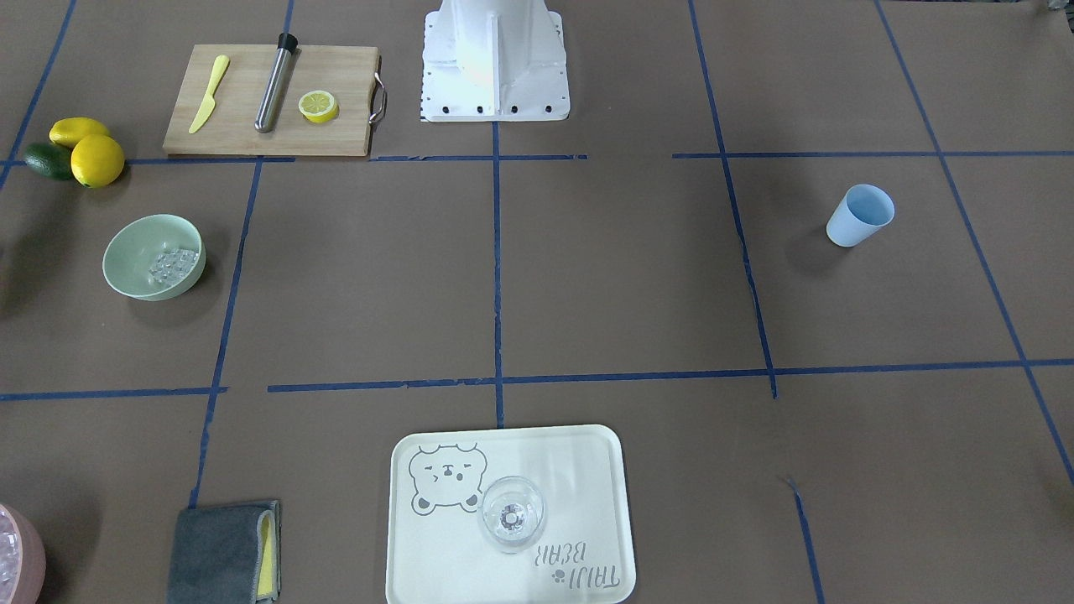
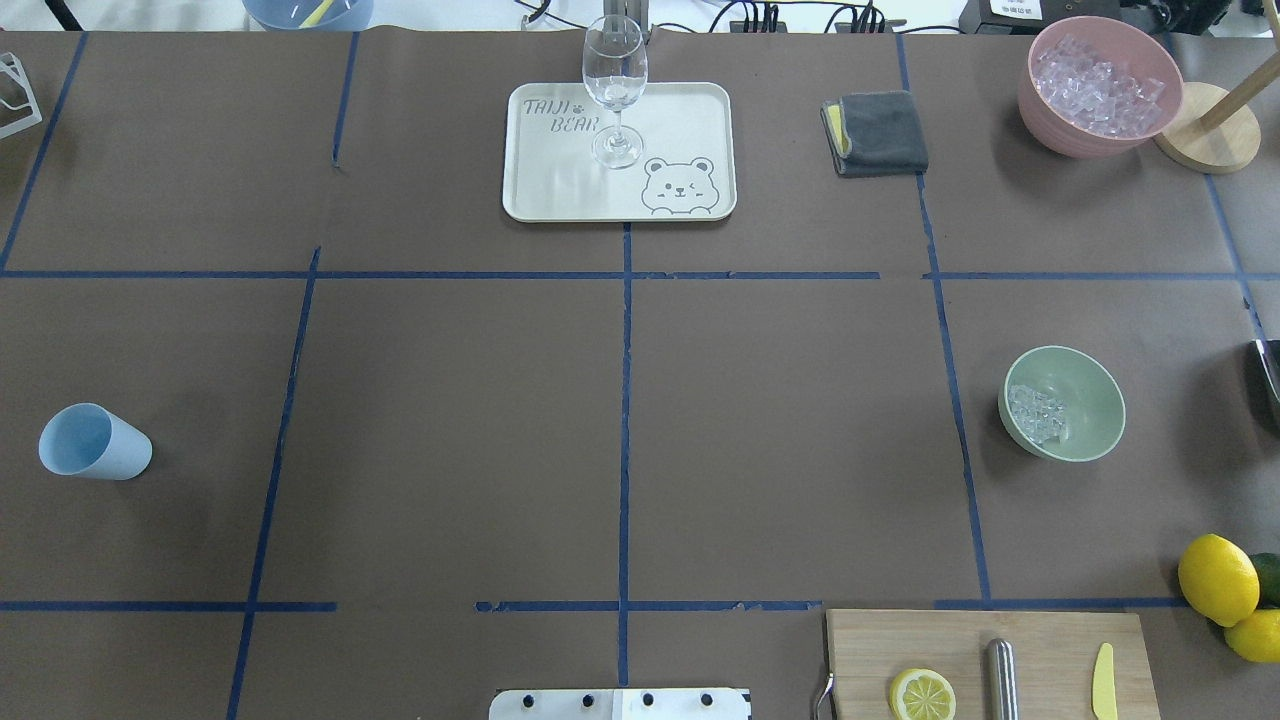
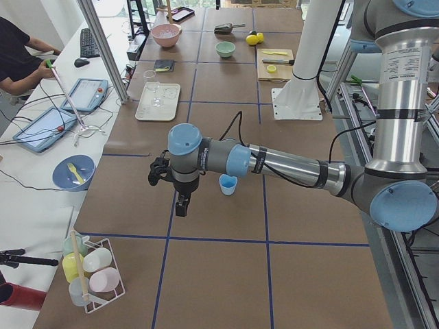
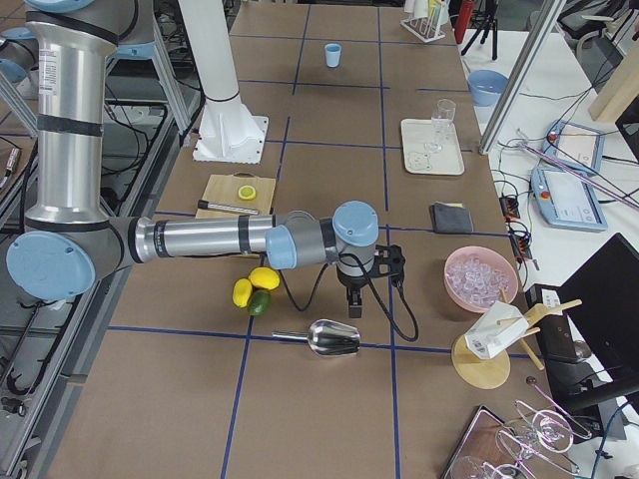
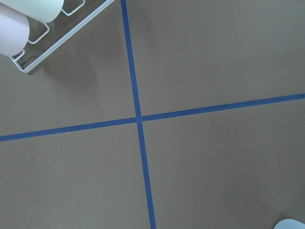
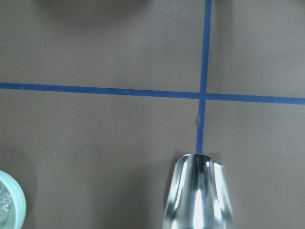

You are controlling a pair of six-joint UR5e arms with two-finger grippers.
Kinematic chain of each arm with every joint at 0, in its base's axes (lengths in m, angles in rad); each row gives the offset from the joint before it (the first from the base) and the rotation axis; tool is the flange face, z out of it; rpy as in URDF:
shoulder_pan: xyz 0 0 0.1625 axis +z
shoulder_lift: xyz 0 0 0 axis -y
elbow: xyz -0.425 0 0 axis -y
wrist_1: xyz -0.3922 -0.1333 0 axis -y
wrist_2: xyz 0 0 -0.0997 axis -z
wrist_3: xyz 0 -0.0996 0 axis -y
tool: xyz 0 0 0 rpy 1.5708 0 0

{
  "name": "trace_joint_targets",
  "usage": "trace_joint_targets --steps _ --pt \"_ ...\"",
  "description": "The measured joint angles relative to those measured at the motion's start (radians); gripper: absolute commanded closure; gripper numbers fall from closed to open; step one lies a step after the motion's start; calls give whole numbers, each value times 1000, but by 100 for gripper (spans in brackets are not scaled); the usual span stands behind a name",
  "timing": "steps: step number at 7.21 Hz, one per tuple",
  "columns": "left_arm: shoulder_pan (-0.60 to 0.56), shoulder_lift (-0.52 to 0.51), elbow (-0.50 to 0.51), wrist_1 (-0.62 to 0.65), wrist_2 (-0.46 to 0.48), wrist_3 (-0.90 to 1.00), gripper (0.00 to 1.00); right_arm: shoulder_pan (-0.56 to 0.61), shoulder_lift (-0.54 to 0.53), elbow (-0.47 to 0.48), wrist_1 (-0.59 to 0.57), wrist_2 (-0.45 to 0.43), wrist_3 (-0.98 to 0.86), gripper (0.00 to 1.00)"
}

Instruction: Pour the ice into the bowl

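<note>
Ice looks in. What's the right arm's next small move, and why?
Probably raise the right gripper clear of the scoop and retreat: ice already sits in the bowl, and the scoop lies on the table beside the gripper, apparently empty and not visibly held.

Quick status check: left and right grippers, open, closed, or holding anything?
Left gripper: holding nothing; open or closed, cannot tell; it shows only in a side view.
Right gripper: holding nothing; open or closed, cannot tell; it shows only in a side view, close to the metal scoop.
</note>
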Motion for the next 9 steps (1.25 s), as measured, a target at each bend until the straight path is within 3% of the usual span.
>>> trace_joint_targets --steps 2,6,9 --pt "4 6 11 1 0 1 0 52 18 -4 -133 -56 -200 0" --pt "7 -2 40 14 -1 -1 0 59 10 -10 -159 25 -223 0" --pt "3 -4 50 94 -3 1 0 50 11 -41 -157 37 -217 0"
